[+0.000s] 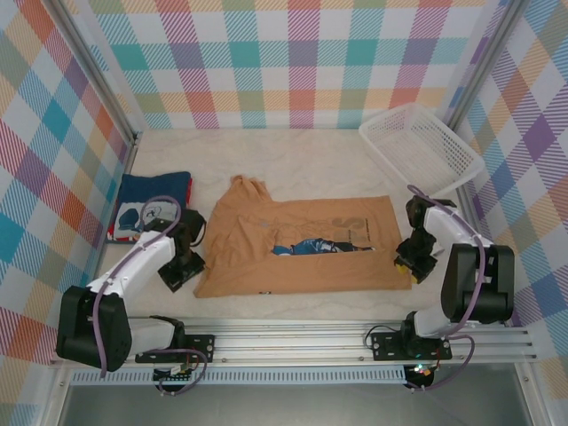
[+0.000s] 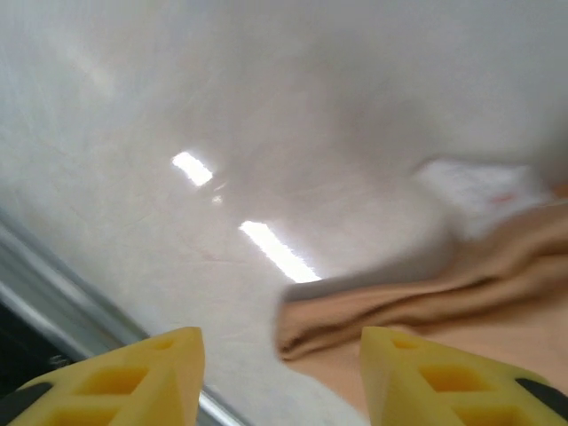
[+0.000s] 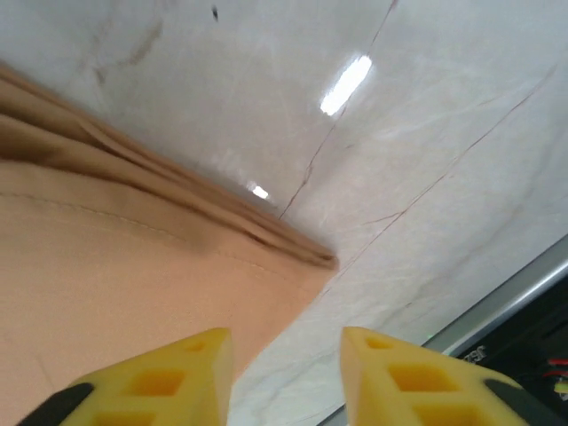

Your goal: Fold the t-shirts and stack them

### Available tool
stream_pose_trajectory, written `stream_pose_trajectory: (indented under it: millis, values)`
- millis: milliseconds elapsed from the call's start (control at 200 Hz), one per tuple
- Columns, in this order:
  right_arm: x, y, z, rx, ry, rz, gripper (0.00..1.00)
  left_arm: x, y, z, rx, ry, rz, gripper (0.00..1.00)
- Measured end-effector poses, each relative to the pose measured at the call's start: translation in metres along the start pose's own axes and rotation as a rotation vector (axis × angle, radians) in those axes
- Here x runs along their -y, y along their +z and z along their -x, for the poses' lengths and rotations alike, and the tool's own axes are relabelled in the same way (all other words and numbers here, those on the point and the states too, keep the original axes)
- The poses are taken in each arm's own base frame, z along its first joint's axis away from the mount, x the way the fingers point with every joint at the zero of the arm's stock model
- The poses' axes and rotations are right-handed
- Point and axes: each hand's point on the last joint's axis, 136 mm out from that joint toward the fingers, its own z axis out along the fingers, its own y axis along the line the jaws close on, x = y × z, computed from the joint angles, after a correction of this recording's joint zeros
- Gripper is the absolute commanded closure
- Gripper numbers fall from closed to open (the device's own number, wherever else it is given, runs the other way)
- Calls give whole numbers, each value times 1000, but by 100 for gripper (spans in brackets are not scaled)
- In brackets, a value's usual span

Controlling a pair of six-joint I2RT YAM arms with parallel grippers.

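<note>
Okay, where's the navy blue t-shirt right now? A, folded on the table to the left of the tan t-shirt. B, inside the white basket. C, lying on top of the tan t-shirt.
A: the navy t-shirt lies folded at the table's left side, left of the spread tan t-shirt and far from the white basket.

A white mesh basket (image 1: 422, 146) sits at the pale table's (image 1: 302, 146) far right corner.
</note>
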Motion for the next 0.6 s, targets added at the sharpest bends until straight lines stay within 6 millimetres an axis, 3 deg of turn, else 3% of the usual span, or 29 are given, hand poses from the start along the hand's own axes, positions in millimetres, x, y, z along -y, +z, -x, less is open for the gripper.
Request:
stream_pose_trajectory:
  millis: [90,165,250,435,600]
  values:
    - [-13,-24,15,93,-33,54,80,37,-15,12,7,-4,-125,75]
    - [-32,-40,22,149,-84,118,81,64,-10,12,-25,-11,-193,77]
    - [-56,-45,22,174,-156,173,81,84,9,4,-93,-19,-198,79]
    - [-98,-36,26,145,-241,224,82,89,49,2,-160,-26,-108,80]
    - [-126,-35,50,180,-268,231,82,80,50,36,-94,-52,-76,79]
